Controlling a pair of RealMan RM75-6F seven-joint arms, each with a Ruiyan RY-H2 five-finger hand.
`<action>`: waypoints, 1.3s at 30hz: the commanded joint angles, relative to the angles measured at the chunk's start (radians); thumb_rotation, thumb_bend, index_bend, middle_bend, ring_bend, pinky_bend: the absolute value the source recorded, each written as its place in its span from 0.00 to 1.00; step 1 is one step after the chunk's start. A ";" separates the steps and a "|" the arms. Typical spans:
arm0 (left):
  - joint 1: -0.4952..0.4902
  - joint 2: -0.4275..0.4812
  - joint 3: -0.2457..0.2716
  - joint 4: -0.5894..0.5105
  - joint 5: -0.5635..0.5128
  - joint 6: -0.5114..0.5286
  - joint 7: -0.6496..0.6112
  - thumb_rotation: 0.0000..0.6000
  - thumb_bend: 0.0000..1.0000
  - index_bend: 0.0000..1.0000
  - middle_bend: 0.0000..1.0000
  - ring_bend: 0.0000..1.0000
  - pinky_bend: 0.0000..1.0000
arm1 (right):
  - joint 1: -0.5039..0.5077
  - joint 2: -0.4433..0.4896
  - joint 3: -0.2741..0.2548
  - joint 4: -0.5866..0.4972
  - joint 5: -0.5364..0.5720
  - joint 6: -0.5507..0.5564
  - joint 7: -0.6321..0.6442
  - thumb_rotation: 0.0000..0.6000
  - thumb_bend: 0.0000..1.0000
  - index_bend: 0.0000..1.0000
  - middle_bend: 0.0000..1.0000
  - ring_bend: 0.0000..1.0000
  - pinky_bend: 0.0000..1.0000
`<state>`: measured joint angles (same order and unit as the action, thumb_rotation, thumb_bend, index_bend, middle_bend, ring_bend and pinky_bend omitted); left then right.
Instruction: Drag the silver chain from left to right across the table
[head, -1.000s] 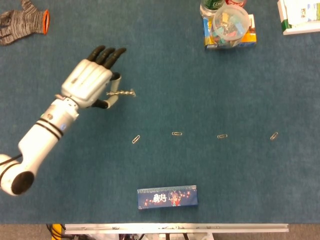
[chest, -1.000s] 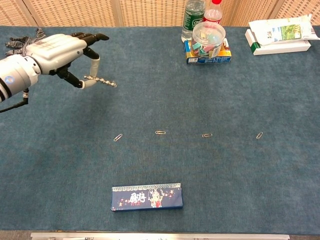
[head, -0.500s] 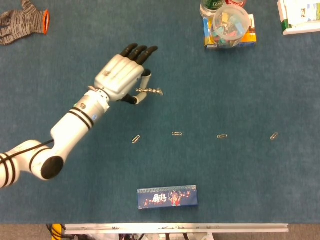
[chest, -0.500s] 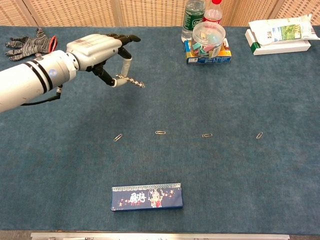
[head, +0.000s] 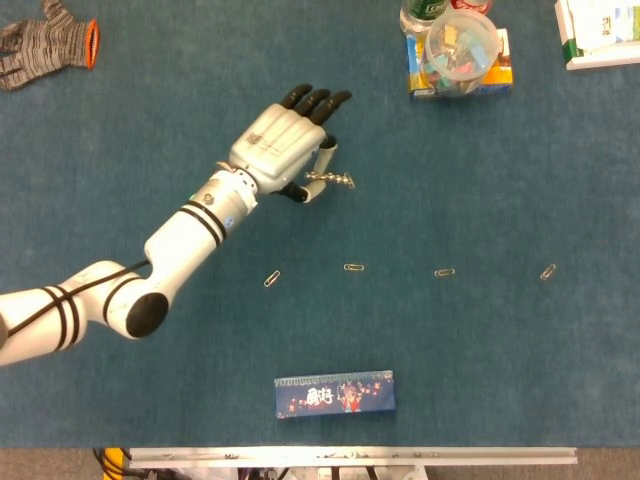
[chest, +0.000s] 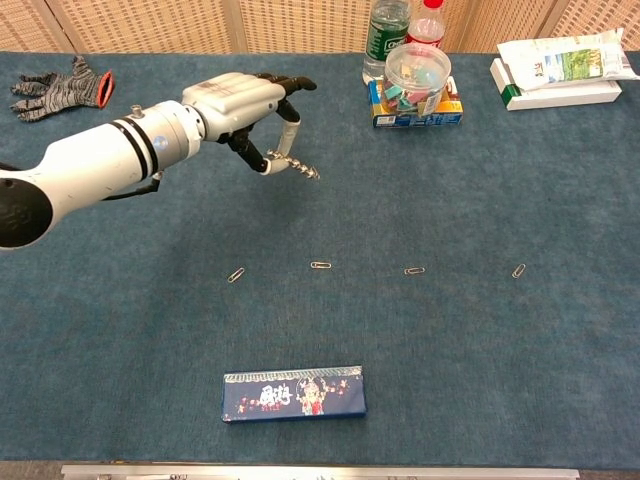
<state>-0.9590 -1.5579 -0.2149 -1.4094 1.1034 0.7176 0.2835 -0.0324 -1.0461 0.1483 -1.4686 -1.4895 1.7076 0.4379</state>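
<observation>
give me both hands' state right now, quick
Left hand: pinching one end of the silver chain, which trails toward the right above the table.
Right hand: not in either view.

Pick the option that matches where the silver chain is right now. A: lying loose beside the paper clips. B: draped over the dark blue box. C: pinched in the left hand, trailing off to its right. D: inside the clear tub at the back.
C: the left hand pinches one end of the silver chain, whose free end trails rightward over the blue table, well behind the row of paper clips.
</observation>
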 joint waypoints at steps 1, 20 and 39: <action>-0.010 -0.011 -0.005 0.001 -0.003 0.001 -0.007 1.00 0.33 0.58 0.00 0.00 0.03 | -0.003 0.000 0.002 0.002 0.000 0.003 0.003 1.00 0.27 0.24 0.27 0.24 0.45; -0.041 -0.021 0.009 -0.001 -0.121 0.024 0.035 1.00 0.12 0.00 0.00 0.00 0.03 | -0.001 -0.003 0.001 -0.002 -0.015 -0.003 -0.012 1.00 0.27 0.24 0.27 0.24 0.45; 0.241 0.391 0.195 -0.495 -0.060 0.444 0.241 1.00 0.12 0.10 0.00 0.00 0.03 | 0.039 -0.030 -0.018 -0.034 -0.045 -0.064 -0.142 1.00 0.27 0.24 0.27 0.24 0.45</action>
<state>-0.7713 -1.2250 -0.0575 -1.8408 1.0109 1.1010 0.4978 0.0013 -1.0723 0.1327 -1.4980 -1.5318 1.6514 0.3054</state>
